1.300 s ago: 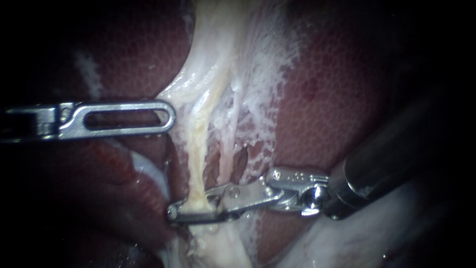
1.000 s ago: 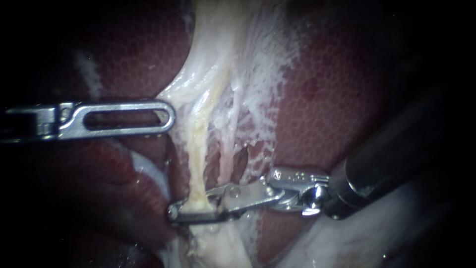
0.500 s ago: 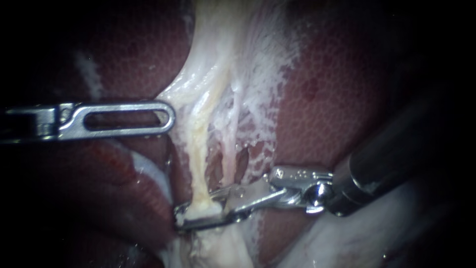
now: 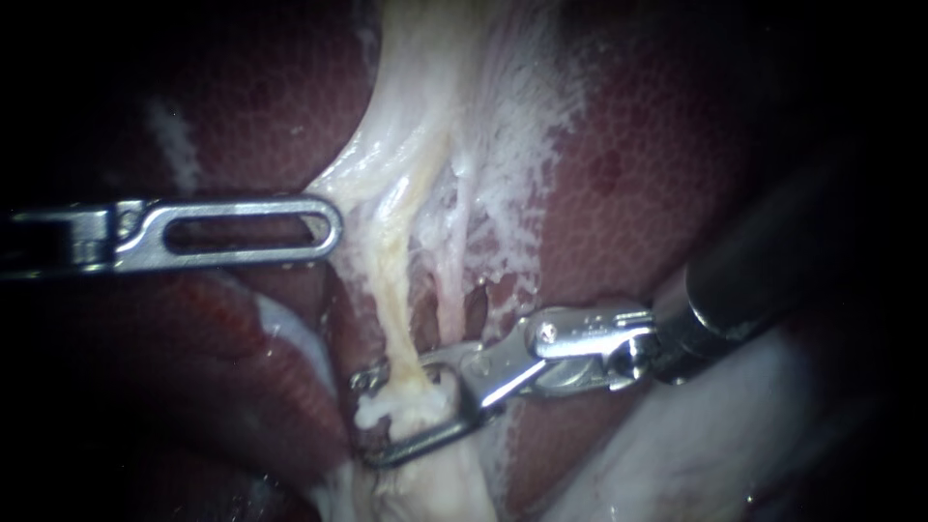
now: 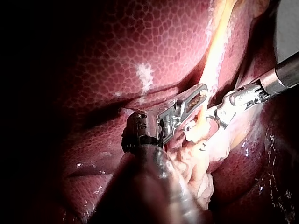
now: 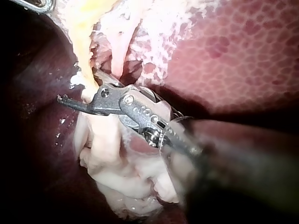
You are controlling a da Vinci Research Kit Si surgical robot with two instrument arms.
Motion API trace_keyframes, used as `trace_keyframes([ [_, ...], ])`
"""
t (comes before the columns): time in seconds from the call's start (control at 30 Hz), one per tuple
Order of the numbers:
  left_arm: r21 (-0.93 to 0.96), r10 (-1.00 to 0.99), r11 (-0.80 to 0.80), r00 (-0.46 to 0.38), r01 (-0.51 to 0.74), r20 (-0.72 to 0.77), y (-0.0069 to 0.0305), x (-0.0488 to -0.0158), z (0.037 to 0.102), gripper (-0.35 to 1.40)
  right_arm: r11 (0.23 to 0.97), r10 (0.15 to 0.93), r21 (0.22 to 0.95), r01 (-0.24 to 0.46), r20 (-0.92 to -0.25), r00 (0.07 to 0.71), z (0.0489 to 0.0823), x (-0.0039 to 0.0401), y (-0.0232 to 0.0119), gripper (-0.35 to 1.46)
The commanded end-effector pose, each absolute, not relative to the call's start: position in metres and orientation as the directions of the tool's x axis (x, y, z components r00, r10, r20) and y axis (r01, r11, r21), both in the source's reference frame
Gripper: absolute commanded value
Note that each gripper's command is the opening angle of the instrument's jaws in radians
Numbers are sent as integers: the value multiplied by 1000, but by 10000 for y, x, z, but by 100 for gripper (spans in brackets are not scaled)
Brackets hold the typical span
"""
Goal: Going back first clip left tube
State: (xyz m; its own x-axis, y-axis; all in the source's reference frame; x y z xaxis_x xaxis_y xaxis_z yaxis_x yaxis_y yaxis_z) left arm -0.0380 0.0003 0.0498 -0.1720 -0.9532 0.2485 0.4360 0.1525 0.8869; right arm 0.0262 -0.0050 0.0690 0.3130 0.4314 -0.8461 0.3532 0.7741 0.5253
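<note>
The left tube (image 4: 391, 290), yellowish, runs down from the white tissue (image 4: 425, 116) between the liver lobes. My right instrument (image 4: 365, 418) comes in from the right, and its jaws stand open with the tube's lower end bunched white between them. I cannot make out a clip there. The left wrist view shows those open jaws (image 5: 195, 136) either side of the tube (image 5: 216, 56). My left instrument (image 4: 333, 227) lies level, its slotted jaws shut on the white tissue's left edge, just above and left of the right instrument. In the right wrist view the right instrument (image 6: 60, 98) is seen edge-on across the tube.
A thinner pink tube (image 4: 447, 300) runs just right of the left tube. Dark red liver (image 4: 628, 193) lies on both sides. Pale soft tissue (image 4: 696, 454) sits under the right instrument's shaft. Frayed white membrane (image 4: 512, 193) covers the liver right of the tubes.
My right instrument's jaws, pressed together on the left tube earlier, have opened. Its shaft has drawn back a little to the right and upward. The left instrument has not moved.
</note>
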Motion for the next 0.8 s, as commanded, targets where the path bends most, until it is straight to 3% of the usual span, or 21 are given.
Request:
trace_keyframes([
  [0.03,887,-953,152,-172,437,248,3,-380,498,-35,773,432,526,353,-846,313,688,260,-48,54],
  [0.27,887,-953,152,-172,436,248,3,-380,498,-35,778,431,523,348,-847,310,679,237,-40,56],
  [0.4,887,-953,152,-172,436,248,3,-380,498,-35,776,464,554,302,-825,321,669,220,-30,60],
  [0.8,887,-953,153,-172,437,249,2,-380,499,-35,747,521,608,269,-786,332,625,163,0,60],
])
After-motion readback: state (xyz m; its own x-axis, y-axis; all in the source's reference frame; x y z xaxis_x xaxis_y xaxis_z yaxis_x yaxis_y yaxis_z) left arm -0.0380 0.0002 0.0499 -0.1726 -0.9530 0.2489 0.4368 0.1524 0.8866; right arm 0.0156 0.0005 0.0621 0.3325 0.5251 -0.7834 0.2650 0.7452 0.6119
